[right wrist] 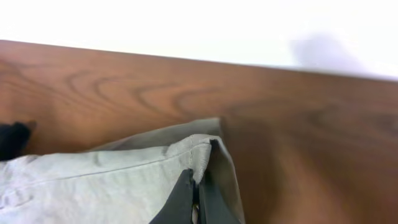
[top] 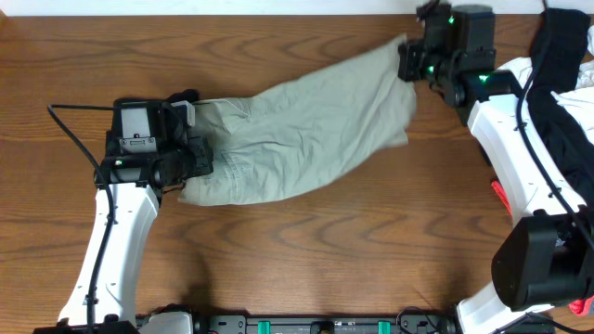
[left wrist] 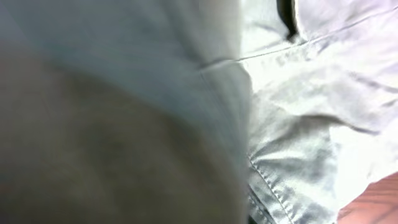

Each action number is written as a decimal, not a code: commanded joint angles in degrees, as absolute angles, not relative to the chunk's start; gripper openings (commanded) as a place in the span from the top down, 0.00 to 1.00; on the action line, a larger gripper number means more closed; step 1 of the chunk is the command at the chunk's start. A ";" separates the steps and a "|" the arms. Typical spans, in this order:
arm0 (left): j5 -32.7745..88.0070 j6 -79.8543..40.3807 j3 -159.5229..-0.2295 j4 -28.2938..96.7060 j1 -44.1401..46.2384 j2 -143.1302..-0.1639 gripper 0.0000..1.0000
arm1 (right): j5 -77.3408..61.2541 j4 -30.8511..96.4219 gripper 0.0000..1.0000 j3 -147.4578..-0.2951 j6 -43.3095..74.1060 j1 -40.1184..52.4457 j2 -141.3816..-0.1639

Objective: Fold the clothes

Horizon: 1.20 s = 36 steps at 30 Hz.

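The pale khaki-green shorts (top: 297,134) are held stretched above the wooden table, from left of centre up to the far right. My left gripper (top: 190,148) sits at the shorts' left end; its wrist view is filled with khaki cloth (left wrist: 298,93) and its fingers are hidden. My right gripper (top: 408,57) is shut on the shorts' far right corner; in the right wrist view the dark fingers (right wrist: 194,193) pinch the hem (right wrist: 202,155). A pile of black and white garments (top: 561,65) lies at the far right.
The wooden table (top: 306,250) runs to a far edge just behind my right gripper (right wrist: 298,68). A red object (top: 498,193) lies by the right arm. A dark item (right wrist: 12,140) shows at the left of the right wrist view.
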<state>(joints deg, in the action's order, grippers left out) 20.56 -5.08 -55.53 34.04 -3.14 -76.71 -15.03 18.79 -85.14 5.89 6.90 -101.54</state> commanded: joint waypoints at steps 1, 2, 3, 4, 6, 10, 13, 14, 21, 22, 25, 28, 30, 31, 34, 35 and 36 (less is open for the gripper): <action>19.86 -4.93 -56.27 33.80 -3.03 -76.51 0.93 | -15.00 15.35 0.99 -84.68 5.52 8.32 -105.93; 19.84 -4.93 -56.27 33.78 -3.03 -76.51 0.93 | -15.03 13.06 0.99 -84.68 5.52 8.58 -107.39; 19.84 -4.93 -56.27 33.78 -3.03 -76.51 0.93 | -15.05 11.33 0.98 -84.68 5.52 8.78 -108.60; 19.84 -4.93 -56.27 33.80 -3.03 -76.53 0.93 | -15.07 9.65 0.97 -84.68 5.52 9.04 -109.84; 19.84 -4.93 -56.27 33.80 -3.03 -76.51 0.94 | -15.11 7.16 0.98 -84.68 5.52 9.52 -111.90; 19.86 -4.93 -56.27 33.80 -3.03 -76.51 0.93 | -16.91 4.84 0.98 -84.71 5.50 10.72 -114.80; 19.86 -4.95 -56.27 33.80 -3.03 -76.51 0.94 | -15.99 3.62 0.98 -84.71 5.50 11.55 -115.57; 19.88 -4.95 -56.27 33.82 -3.03 -76.51 0.93 | -15.40 3.29 0.98 -84.71 5.50 11.73 -115.87; 19.88 -4.95 -56.27 33.85 -3.03 -76.51 0.94 | -12.19 0.10 0.96 -84.71 5.89 12.40 -121.38; 19.86 -4.95 -56.27 33.82 -3.03 -76.53 0.94 | -11.90 -0.16 0.94 -84.71 6.50 12.36 -122.72; 19.88 -4.95 -56.27 33.85 -3.03 -76.51 0.94 | -11.79 -0.80 0.87 -84.71 7.90 12.19 -126.17; 19.86 -4.95 -56.27 33.85 -3.03 -76.51 0.94 | -11.81 -0.93 0.63 -84.71 8.82 11.99 -129.10; 19.88 -4.95 -56.27 33.85 -3.03 -76.51 0.93 | -11.81 -0.12 0.52 -84.71 8.75 11.60 -129.91; 19.88 -4.95 -56.27 33.87 -3.03 -76.51 0.93 | -11.81 0.32 0.35 -84.71 8.75 11.25 -129.93; 19.86 -4.93 -56.27 34.04 -3.03 -76.51 0.93 | -12.56 0.86 0.01 -84.71 8.73 10.07 -128.40; 19.88 -4.93 -56.27 34.04 -3.03 -76.51 0.93 | -13.08 0.99 0.01 -84.71 8.71 9.63 -127.50; 19.88 -4.93 -56.27 34.04 -3.03 -76.51 0.93 | -13.47 1.08 0.01 -84.71 8.71 9.21 -126.58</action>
